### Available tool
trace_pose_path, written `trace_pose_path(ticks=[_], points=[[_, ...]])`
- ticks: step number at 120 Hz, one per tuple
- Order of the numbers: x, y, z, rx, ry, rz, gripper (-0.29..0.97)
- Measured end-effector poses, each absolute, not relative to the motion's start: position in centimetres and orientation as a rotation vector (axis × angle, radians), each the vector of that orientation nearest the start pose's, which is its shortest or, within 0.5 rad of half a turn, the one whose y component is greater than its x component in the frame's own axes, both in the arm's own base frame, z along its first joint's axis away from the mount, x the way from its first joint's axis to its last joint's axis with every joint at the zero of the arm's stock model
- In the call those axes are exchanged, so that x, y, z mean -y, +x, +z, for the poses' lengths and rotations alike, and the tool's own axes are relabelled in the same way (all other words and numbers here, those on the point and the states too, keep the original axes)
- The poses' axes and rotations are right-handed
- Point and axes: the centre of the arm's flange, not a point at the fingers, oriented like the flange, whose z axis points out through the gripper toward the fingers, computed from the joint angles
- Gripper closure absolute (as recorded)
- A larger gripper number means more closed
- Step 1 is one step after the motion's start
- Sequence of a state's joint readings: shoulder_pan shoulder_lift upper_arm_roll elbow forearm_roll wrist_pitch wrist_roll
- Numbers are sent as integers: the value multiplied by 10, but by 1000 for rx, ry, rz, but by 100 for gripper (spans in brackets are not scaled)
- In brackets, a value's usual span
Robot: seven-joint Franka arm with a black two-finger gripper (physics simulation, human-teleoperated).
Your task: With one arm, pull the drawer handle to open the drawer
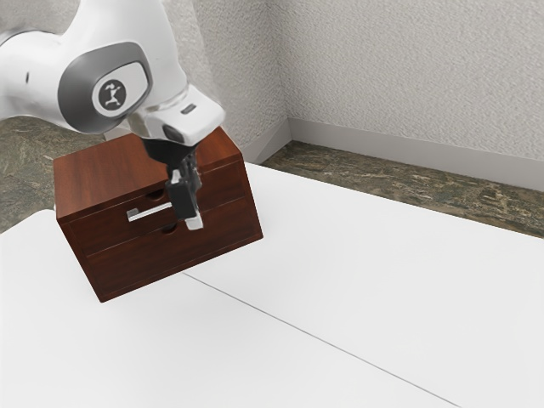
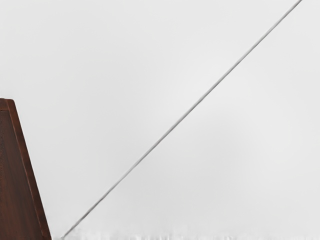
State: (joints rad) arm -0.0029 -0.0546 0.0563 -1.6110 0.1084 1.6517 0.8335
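A dark brown wooden drawer box point(image 1: 110, 178) stands on the white table point(image 1: 357, 280) at the exterior view's left. Its front has two drawers, and the upper drawer front point(image 1: 102, 223) looks flush with the box. A silver bar handle point(image 1: 146, 212) runs across that front. My black gripper point(image 1: 185, 206) hangs down from the white arm right at the handle's right end, covering that part of the bar. In the wrist view a brown edge of the box point(image 2: 17, 190) shows beside the hand, with bare table beyond it.
A thin seam point(image 1: 323, 338) crosses the table diagonally; it shows in the wrist view as the seam point(image 2: 190, 112). Pale textured walls point(image 1: 408, 59) and a dark stone floor point(image 1: 408, 174) lie behind the table. Open tabletop spreads to the exterior view's right and front.
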Motion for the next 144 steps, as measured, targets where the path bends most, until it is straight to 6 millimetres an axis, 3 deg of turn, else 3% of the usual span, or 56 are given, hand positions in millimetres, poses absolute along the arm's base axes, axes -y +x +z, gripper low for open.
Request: trace_pose_path(ticks=[14,41,64,80,144], points=[[-53,537,629,-1088,-2742,-55,0],[-83,547,608,-985,-2679,-119,1],[-105,557,596,-918,-2667,-144,30],[-115,564,589,-896,-2636,-137,42],[-166,562,579,-791,-2642,-168,52]])
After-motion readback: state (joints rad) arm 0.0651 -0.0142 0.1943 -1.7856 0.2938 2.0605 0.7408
